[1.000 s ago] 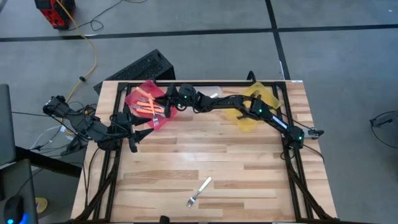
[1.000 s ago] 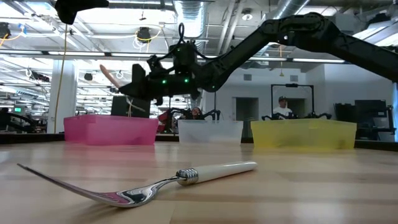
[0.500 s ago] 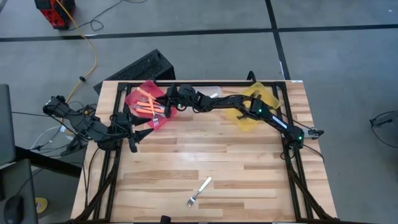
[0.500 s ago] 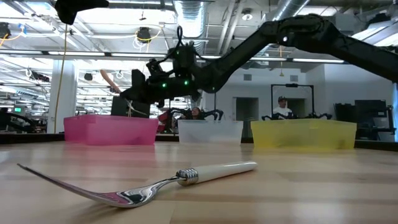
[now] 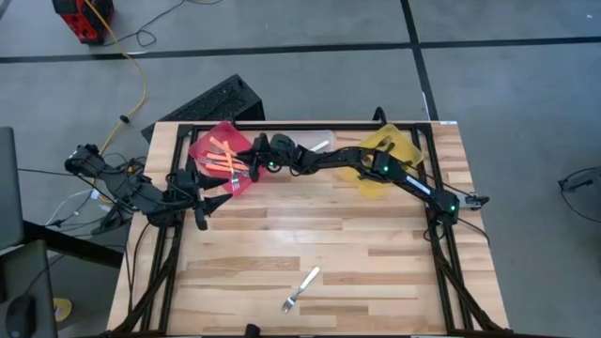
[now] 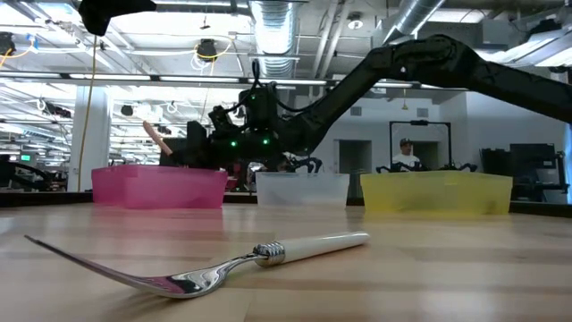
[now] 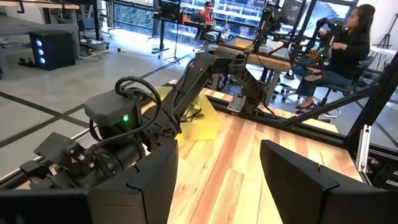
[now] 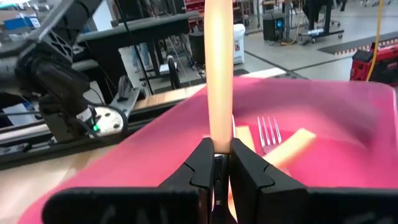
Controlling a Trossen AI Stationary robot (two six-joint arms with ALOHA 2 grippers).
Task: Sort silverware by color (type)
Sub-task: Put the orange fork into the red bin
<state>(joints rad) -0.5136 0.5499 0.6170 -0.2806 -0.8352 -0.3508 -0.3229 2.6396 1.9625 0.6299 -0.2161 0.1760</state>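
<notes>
My right gripper [image 8: 217, 149] reaches across the far side of the table and hangs low over the red bin [image 5: 211, 144], shut on an orange-handled fork [image 8: 218, 68]. In the low view the orange handle [image 6: 158, 137] pokes out of the right gripper [image 6: 188, 148] just above the bin's rim. Several orange-handled forks [image 5: 223, 161] lie inside the red bin. A white-handled fork with a silver head [image 5: 301, 288] lies flat near the table's near edge. My left gripper [image 7: 217, 180] waits open at the table's left edge, touching nothing. My right gripper pinches the orange fork by its handle [image 8: 218, 134] between the two fingers [image 8: 202, 165]. The handle slants up from the fingertips, at an angle to the fingers. The fork reaches down into the red bin. The gripper hides the fork's head.
A clear bin [image 5: 317, 143] and a yellow bin [image 5: 394, 150] stand beside the red one along the far edge. Bare wood [image 5: 310, 225] spreads across the table's middle. A person [image 7: 345, 43] sits at a desk in the room beyond.
My right gripper has moved down a little, lowering the orange fork into the red bin. It has stayed shut on the fork.
</notes>
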